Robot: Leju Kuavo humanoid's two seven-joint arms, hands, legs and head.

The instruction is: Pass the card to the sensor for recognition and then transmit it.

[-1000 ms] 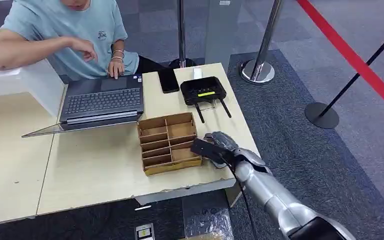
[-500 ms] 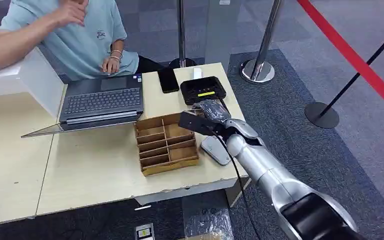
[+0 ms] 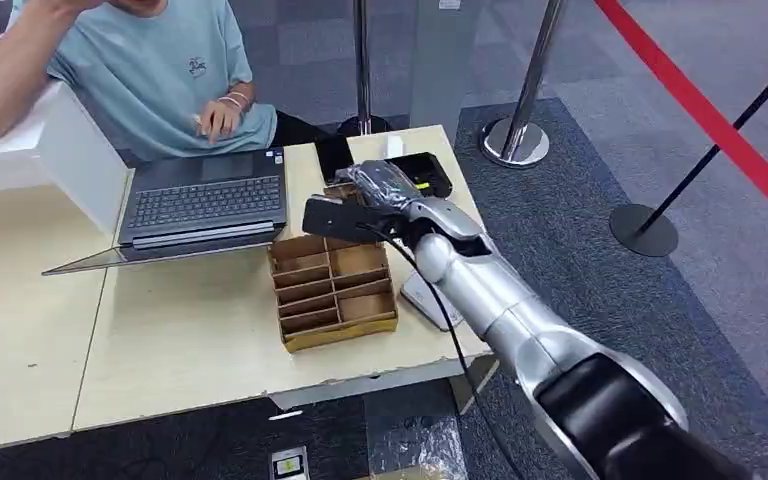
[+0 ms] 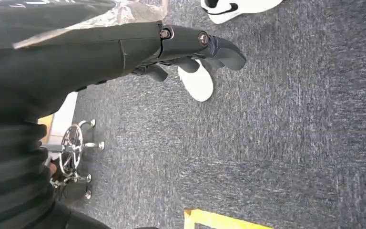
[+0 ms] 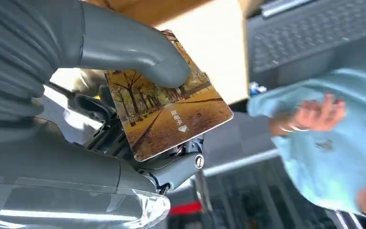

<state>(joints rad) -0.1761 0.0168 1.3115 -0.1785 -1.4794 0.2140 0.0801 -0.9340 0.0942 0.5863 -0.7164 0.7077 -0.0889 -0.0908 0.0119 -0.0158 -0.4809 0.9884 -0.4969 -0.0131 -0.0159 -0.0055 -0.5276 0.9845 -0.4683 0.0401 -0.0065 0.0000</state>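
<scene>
table (image 3: 190, 340): pale wood top, seen from above in the head view, with a person seated at its far side.
person (image 3: 160, 70): in a light blue t-shirt, one hand near the laptop, the other arm raised.
right arm (image 3: 500, 310): silver, reaching from the lower right across the table toward the far edge.
laptop (image 3: 205, 205): open, dark keyboard, in front of the person.
wooden box (image 3: 332, 290): brown tray with several compartments, near the middle of the table, just beneath the raised hand.
right hand (image 3: 380, 195): thumb and fingers clamped on the card, held above the table between the box and the black controller.
left hand (image 4: 190, 52): hanging over grey carpet, dark fingers curled loosely, holding nothing.
sensor (image 3: 422, 172): pale grey flat device right of the box, partly hidden behind the right arm.
phone (image 3: 333, 155): dark, lying beside the black controller.
card (image 5: 169, 114): printed with an autumn tree avenue, pinched under the thumb (image 5: 138, 55).
</scene>
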